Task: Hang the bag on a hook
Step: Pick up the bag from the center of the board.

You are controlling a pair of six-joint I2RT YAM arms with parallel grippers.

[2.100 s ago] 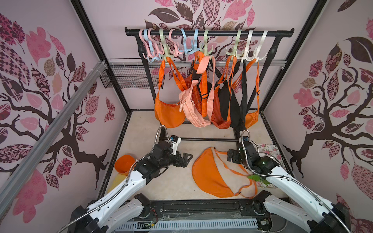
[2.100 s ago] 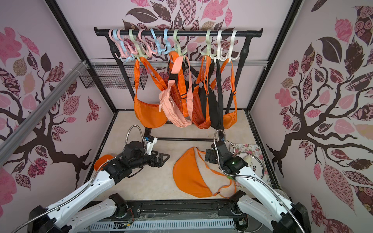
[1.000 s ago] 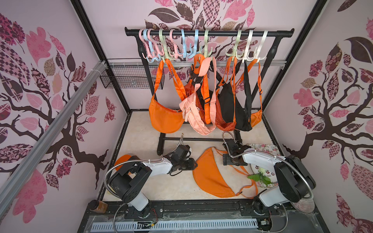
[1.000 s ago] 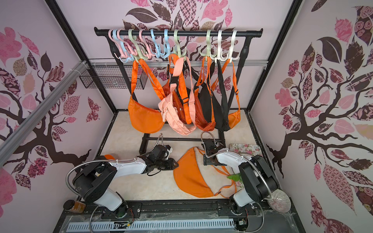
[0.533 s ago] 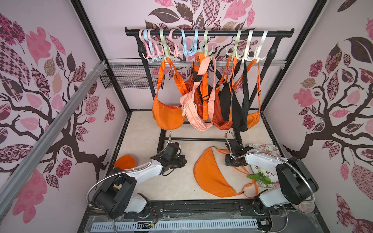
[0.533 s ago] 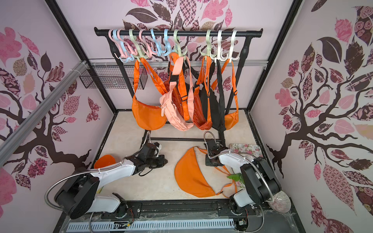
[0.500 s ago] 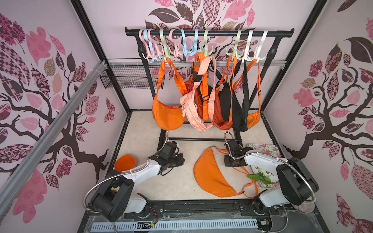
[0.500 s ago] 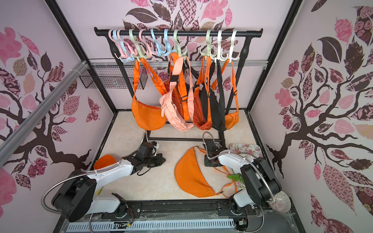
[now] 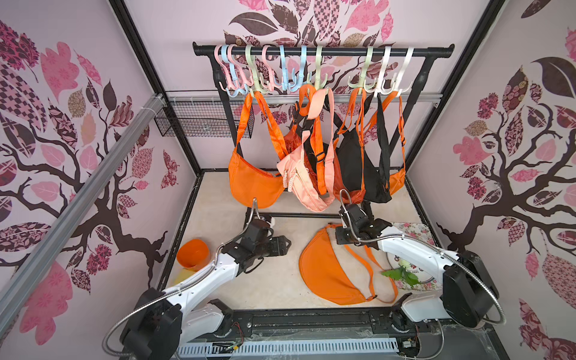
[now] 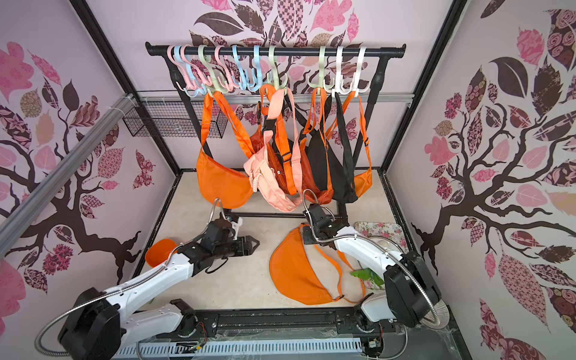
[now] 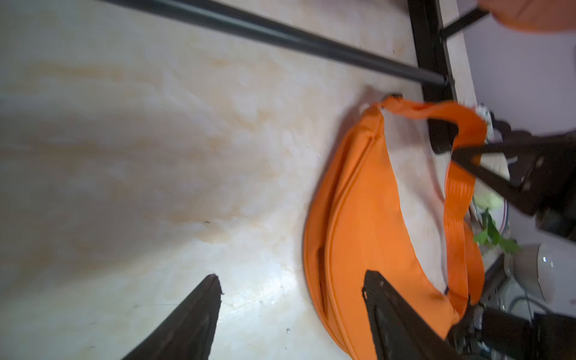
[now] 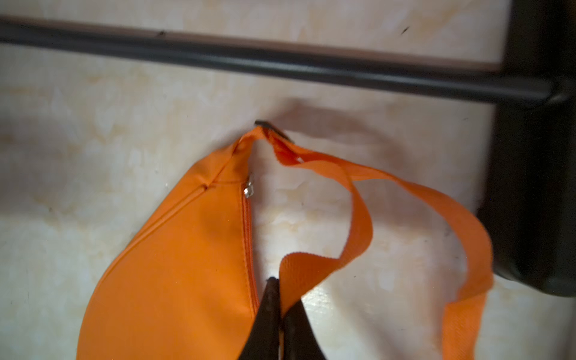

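An orange crescent bag lies flat on the table, its strap looping loose beside it. At the bag's far tip, my right gripper is shut on a fold of that strap, seen pinched between the jaws in the right wrist view. To the bag's left my left gripper stands open and empty, one fingertip over the bag's edge. Pastel hooks hang on the black rail at the back. The leftmost pink and blue hooks carry nothing.
Several orange, peach and black bags hang from the rail. The rack's base bar crosses the table just behind both grippers. An orange bowl sits at the left, a floral tray with a green sprig at the right.
My right gripper has shut on the strap at the bag's far tip. My left gripper has opened and moved a little to the right, toward the bag. The hanging bags have swayed.
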